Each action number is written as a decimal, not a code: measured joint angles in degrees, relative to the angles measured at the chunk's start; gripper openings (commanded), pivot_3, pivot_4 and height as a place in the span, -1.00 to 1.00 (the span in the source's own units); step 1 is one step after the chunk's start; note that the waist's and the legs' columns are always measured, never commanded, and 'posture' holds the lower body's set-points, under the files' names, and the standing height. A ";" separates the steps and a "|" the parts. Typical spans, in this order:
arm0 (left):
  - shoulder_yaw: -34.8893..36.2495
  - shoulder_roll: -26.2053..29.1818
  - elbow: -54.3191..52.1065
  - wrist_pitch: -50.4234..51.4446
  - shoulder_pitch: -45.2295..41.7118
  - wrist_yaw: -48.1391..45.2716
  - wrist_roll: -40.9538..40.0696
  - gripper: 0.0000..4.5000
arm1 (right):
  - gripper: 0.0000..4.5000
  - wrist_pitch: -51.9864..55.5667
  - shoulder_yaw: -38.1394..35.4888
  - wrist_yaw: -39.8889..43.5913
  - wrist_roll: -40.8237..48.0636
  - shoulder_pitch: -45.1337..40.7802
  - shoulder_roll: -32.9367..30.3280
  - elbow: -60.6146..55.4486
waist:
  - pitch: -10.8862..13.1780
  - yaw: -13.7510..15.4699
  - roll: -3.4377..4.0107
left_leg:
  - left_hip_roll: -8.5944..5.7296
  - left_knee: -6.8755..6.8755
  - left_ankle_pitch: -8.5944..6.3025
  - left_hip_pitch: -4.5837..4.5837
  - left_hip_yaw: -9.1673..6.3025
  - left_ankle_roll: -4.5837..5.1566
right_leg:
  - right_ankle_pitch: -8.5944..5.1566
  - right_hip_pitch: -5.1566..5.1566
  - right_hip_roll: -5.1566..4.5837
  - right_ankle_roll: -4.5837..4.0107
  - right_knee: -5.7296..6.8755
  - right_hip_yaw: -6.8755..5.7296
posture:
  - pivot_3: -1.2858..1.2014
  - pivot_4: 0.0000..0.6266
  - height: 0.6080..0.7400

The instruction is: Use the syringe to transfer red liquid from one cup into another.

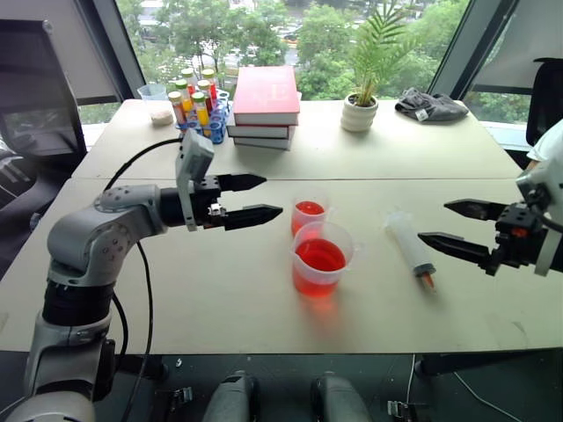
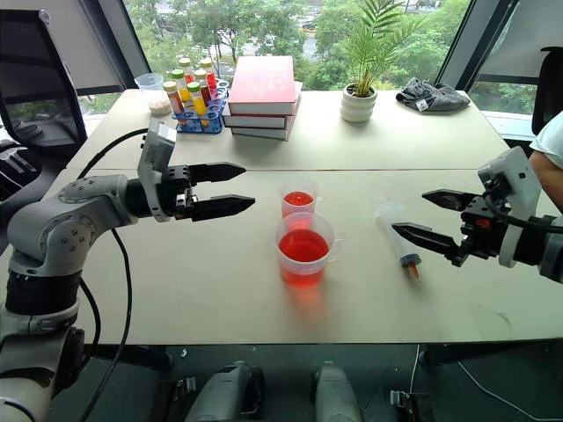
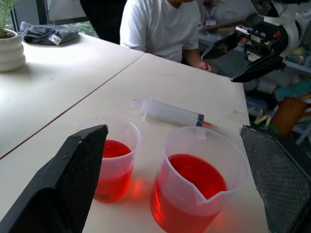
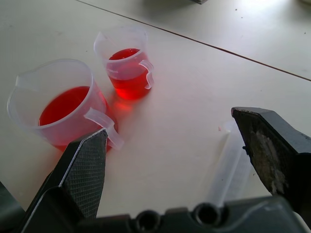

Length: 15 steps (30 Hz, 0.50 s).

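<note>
Since the syringe (image 1: 411,245) lies untouched at center right, your right gripper (image 1: 457,227) and left gripper (image 1: 253,199) hang released, ready to grab.

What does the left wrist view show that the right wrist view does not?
Left wrist view: a person in a white T-shirt behind the table, a white plant pot, a grey folded cloth, the open right gripper, and the syringe's orange tip. Right wrist view: the flat handles on both cups. Both: the wide clear plastic cup and the narrower clear cup, each holding red liquid, and the large clear plastic syringe lying on the table.
</note>
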 measured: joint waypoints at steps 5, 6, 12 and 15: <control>0.00 -0.11 1.46 -1.16 -0.02 0.01 0.18 1.00 | 0.99 0.17 0.00 -0.17 0.12 -0.02 -0.05 0.02 | 0.00 -0.01 0.00 | 0.00 0.00 0.00 0.00 0.00 0.00 | 0.00 0.00 0.00 0.00 0.00 0.00 | 0.03 -0.52 1.00; 0.00 -0.24 1.82 -1.18 -0.05 0.01 0.09 1.00 | 0.99 0.25 0.00 -0.31 0.13 -0.04 -0.08 0.03 | 0.00 0.00 0.00 | 0.00 0.00 0.00 0.00 0.00 0.00 | 0.00 0.00 0.00 0.00 0.00 0.00 | 0.03 -0.52 1.00; 0.00 -0.44 2.21 -1.18 -0.26 -0.02 0.00 1.00 | 0.99 1.58 0.12 -2.00 0.24 -0.72 -0.14 0.46 | 0.00 -0.01 0.00 | 0.00 0.00 0.00 0.00 0.00 0.00 | 0.00 0.00 0.00 0.00 0.01 0.00 | 0.03 -0.52 1.00; -0.01 -0.36 2.21 -1.17 -0.26 -0.08 0.01 1.00 | 0.99 2.28 1.55 -3.77 -0.69 -1.06 -0.34 1.42 | 0.00 -0.02 0.00 | 0.00 0.01 0.00 0.00 0.00 0.00 | 0.00 0.00 0.00 0.00 0.01 0.00 | 0.03 -0.52 1.00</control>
